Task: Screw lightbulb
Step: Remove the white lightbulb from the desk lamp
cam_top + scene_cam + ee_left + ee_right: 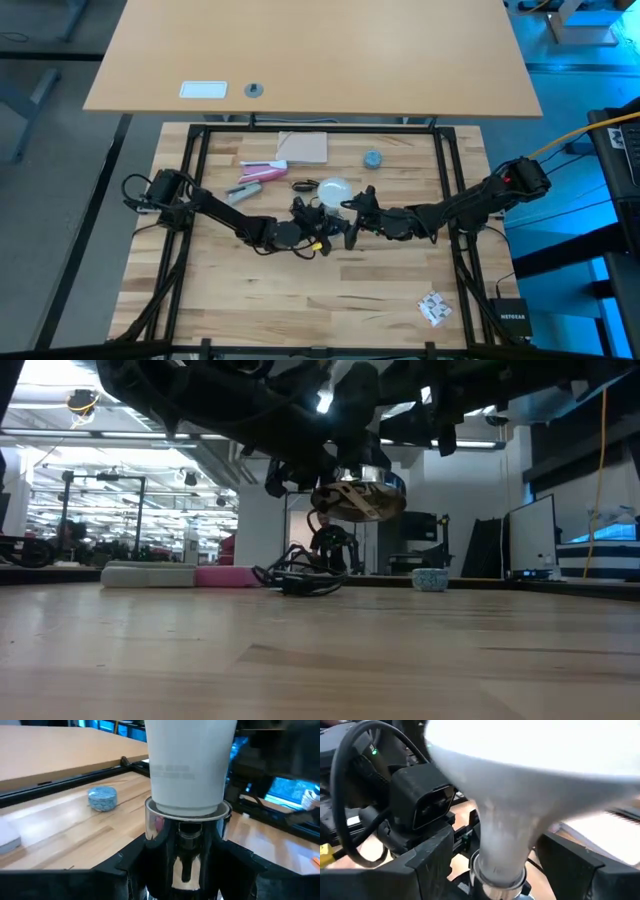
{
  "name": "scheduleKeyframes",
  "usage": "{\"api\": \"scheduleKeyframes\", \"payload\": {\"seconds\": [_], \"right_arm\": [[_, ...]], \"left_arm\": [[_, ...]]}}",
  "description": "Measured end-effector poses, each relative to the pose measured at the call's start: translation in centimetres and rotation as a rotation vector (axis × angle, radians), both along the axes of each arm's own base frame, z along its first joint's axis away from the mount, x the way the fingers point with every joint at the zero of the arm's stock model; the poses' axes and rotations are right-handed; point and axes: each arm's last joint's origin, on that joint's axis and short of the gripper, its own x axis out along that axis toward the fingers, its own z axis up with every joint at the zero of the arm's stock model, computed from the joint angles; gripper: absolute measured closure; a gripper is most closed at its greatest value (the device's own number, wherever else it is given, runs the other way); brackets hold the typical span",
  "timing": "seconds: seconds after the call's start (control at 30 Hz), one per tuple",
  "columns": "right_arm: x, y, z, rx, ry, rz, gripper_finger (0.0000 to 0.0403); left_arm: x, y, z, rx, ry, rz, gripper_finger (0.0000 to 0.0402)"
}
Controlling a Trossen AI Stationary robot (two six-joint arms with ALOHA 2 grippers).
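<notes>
The white lightbulb (335,188) stands with its narrow end in the round silvery socket (187,825), which hides its screw base. My left gripper (305,217) is shut on the socket. The low view shows the socket (360,498) lifted above the table, with its black cord (300,582) coiled on the wood behind. My right gripper (352,210) is open and comes in from the right. Its fingers (427,852) stand on either side of the bulb's cone (502,845), with a gap showing on each side. My left gripper pinches the socket's round wall (150,837) between its two fingers, one on each side. The socket is lifted clear of the table and tilted, its open mouth pointing upward with the bulb in it.
A small blue-grey round cap (372,159) lies at the back of the work area, just right of centre. Pink and white items (262,168) and a tan sheet (303,147) lie at the far left. A small crumpled packet (433,307) lies near the front right. Black frame rails (448,180) run along the sides.
</notes>
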Motion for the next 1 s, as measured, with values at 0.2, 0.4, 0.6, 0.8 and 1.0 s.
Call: {"api": "scheduleKeyframes", "payload": {"seconds": [0.2,0.4,0.6,0.8,1.0], "right_arm": [[0.0,0.1,0.0,0.01,0.002,0.047,0.0123],[0.0,0.2,-0.1,0.006,0.014,0.073,0.0123],[0.0,0.3,-0.3,-0.012,0.044,0.129,0.0171],[0.0,0.5,-0.3,-0.073,0.064,0.179,0.0254],[0.1,0.8,-0.4,-0.133,0.083,0.311,0.0254]], "left_arm": [[-0.2,-0.9,0.0,0.052,0.028,-0.035,0.0226],[-0.4,-1.6,0.0,0.091,0.049,-0.06,0.0226],[-0.4,-1.7,0.0,0.095,0.051,-0.065,0.0226],[-0.3,-1.9,0.0,0.109,0.065,-0.122,0.0226],[-0.5,-2.8,-0.1,0.178,0.108,-0.235,0.0226]]}}
